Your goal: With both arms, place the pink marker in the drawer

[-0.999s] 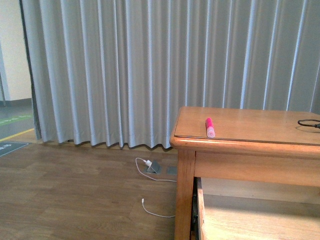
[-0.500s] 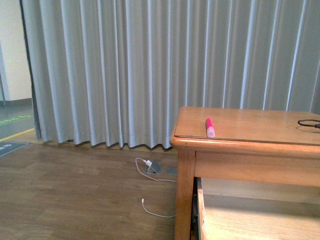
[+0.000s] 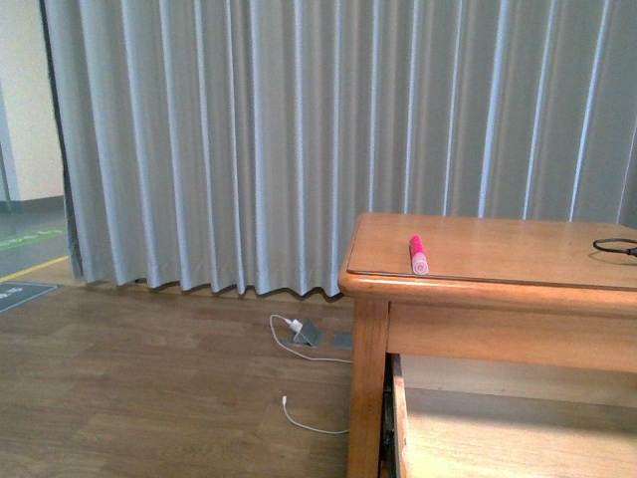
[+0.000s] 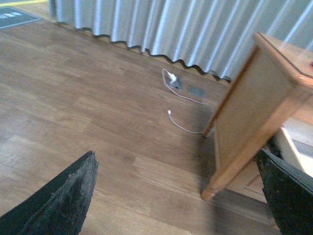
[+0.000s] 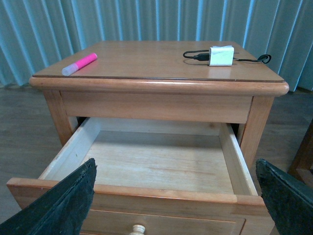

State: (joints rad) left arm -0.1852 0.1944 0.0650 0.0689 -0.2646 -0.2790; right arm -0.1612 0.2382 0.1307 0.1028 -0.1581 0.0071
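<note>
The pink marker lies on the wooden dresser top near its left front corner; it also shows in the right wrist view. The top drawer is pulled out and empty, its pale knob at the front. My right gripper is open, in front of and above the drawer front. My left gripper is open over the floor beside the dresser's left leg. Neither arm shows in the front view.
A white charger block with a black cable lies on the dresser top at the right. A white cable and a floor socket lie on the wooden floor by the grey curtain.
</note>
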